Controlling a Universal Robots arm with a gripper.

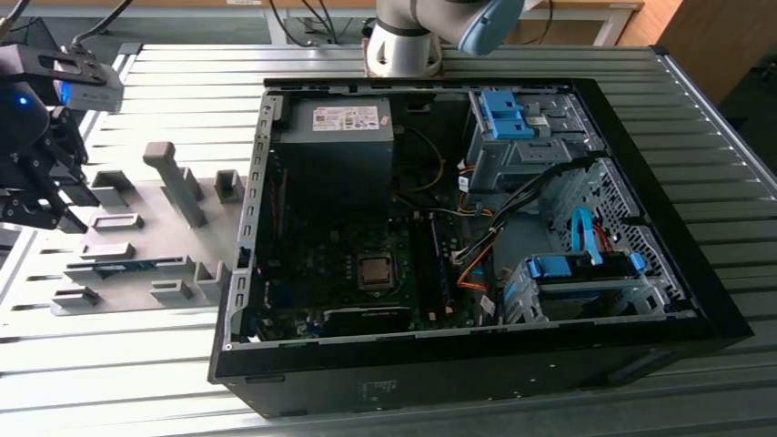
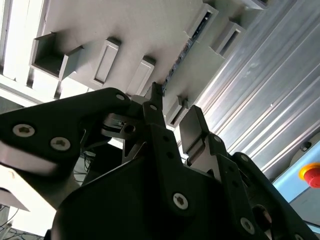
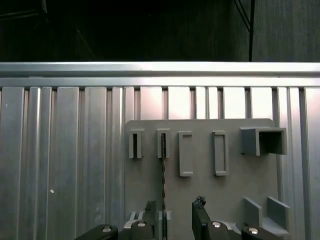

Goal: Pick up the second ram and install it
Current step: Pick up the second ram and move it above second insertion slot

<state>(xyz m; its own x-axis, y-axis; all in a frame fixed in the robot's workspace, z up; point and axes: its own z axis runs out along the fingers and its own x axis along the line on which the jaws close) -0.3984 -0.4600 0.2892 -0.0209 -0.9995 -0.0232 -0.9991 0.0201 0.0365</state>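
Green second ram (image 1: 127,266) sits in the grey holder (image 1: 152,217), lower left; jaws hover part open, empty: approach step, needing centring over its thin edge.

Looks like ribbed silver metal across the table (image 1: 122,382), smooth with a dull sheen. Reads as matt grey plastic on the holder plate (image 1: 152,238). Shows thin green circuit board for the second ram (image 1: 127,266). Appears matt black on the gripper (image 2: 172,107), with bright metal screws (image 2: 24,130). Suggests black painted metal on the computer case (image 1: 680,337), glossy blue plastic on its drive clips (image 1: 500,114), pale paper for the label (image 1: 344,118).
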